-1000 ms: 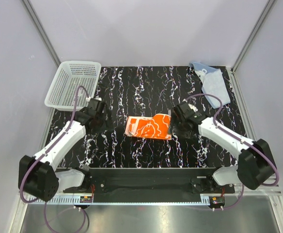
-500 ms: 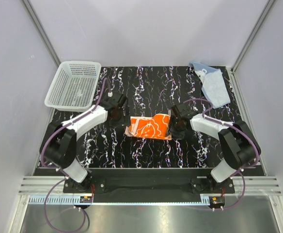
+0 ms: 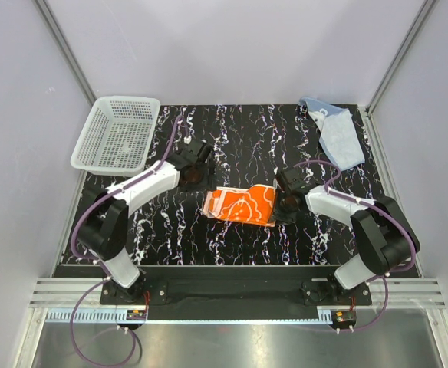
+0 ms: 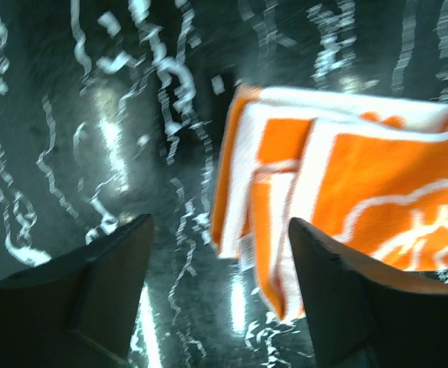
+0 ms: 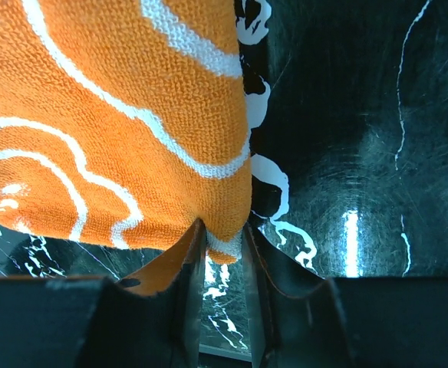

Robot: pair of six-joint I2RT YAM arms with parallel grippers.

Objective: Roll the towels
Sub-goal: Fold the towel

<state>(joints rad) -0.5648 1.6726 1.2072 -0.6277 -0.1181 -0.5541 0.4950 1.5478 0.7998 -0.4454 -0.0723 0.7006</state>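
Note:
The orange towel [image 3: 239,205] with white prints lies folded at the middle of the black marbled table [image 3: 232,245]. My right gripper [image 3: 279,205] is at its right end. In the right wrist view the fingers [image 5: 186,268] of that gripper [image 5: 222,247] are pinched on a corner of the orange towel [image 5: 116,115]. My left gripper [image 3: 193,178] hangs just behind the towel's left end. In its wrist view the left gripper [image 4: 220,257] is open, and the orange towel [image 4: 347,176] has its left edge reaching in front of the right finger. The light blue towel [image 3: 339,136] lies crumpled at the far right corner.
A white mesh basket [image 3: 116,132] stands at the far left corner, close behind the left arm. Grey walls and metal posts enclose the table on three sides. The arm bases sit on a rail at the near edge.
Both arms swung inward to the orange towel. The right gripper closed on its right corner, and the towel shifted slightly. The left gripper narrowed a little and moved behind the left end.

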